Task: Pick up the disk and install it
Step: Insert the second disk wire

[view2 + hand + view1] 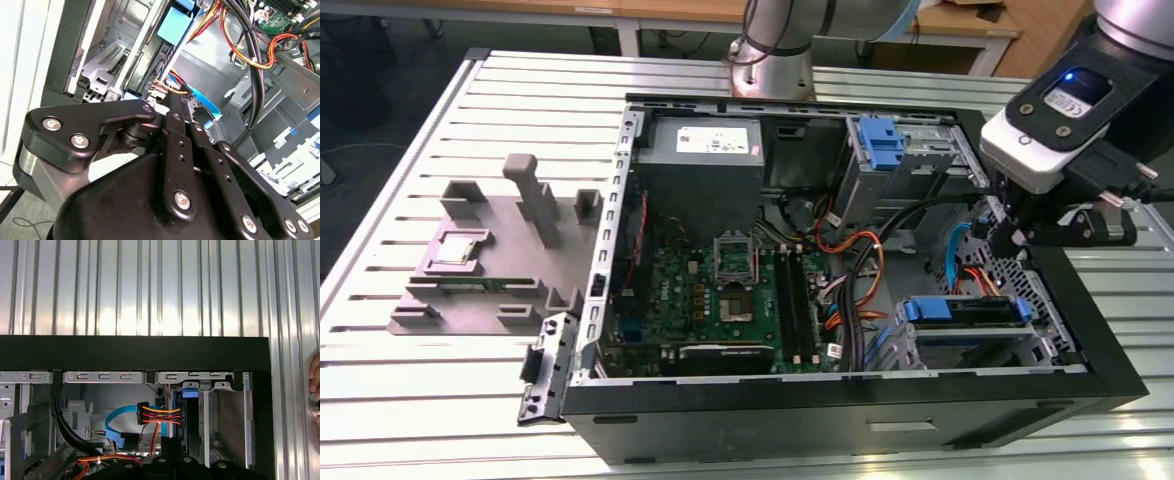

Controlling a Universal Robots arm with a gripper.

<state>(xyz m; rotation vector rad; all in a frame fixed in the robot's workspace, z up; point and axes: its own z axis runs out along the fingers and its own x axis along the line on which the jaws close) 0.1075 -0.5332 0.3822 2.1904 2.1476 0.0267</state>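
1. The black metal gripper (175, 107) hangs inside the open black computer case (1067, 330), fingers pressed together, holding nothing.
2. The blue-framed silver disk (963, 312) sits in the case's drive bay, near the gripper.

The arm (781, 40) is cut off by the top edge in the exterior view, at about 12 o'clock. The gripper (1017, 232) hangs at about 3 o'clock by the computer case (854, 415), and the case wall hides its tips, so I cannot tell how the jaws stand. In the second wrist view the black gripper links (175, 165) cover much of the case inside. In the first wrist view the disk (191, 420) stands on edge in its bay, and its lower part is hidden behind the gripper. The desk (440, 400) runs off the edges.
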